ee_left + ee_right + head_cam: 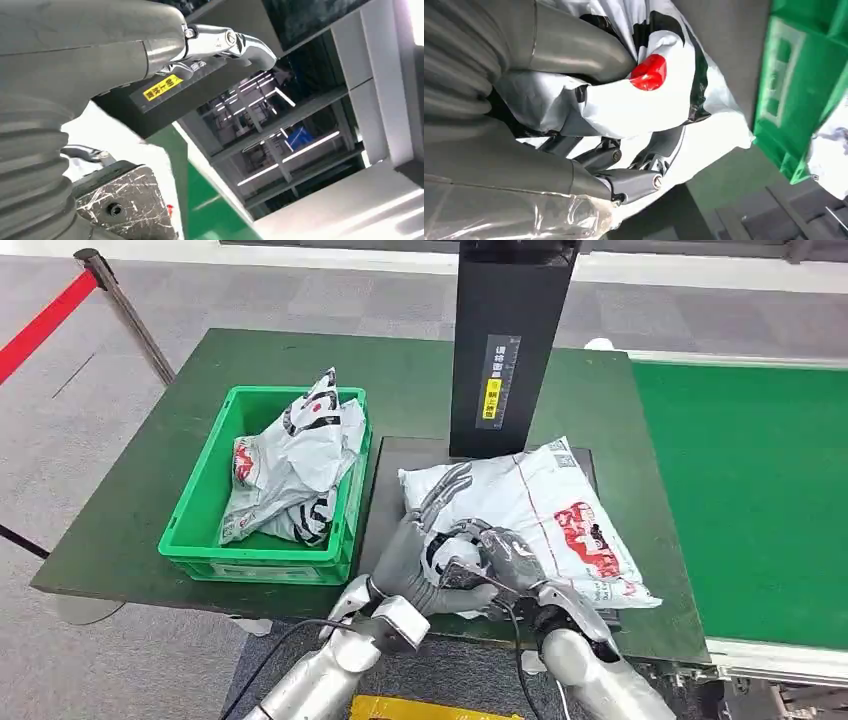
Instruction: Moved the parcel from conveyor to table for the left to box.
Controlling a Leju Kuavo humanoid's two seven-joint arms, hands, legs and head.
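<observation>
A white plastic parcel (550, 510) with a red logo lies on the dark plate (385, 490) at the foot of a black column (505, 350). My right hand (495, 565) grips the parcel's near edge. In the right wrist view its fingers (624, 180) are bunched into the white film (634, 110) beside a red patch. My left hand (425, 535) is held up over the parcel's left part with its fingers stretched away from me. The left wrist view shows that hand (100, 45) held out over the white parcel (120, 137), holding nothing.
A green crate (250, 565) with several white parcels in it stands left of the plate on the dark green table (120, 530). The green conveyor (750, 490) runs along the right. A stanchion with red tape (120, 300) stands at the back left.
</observation>
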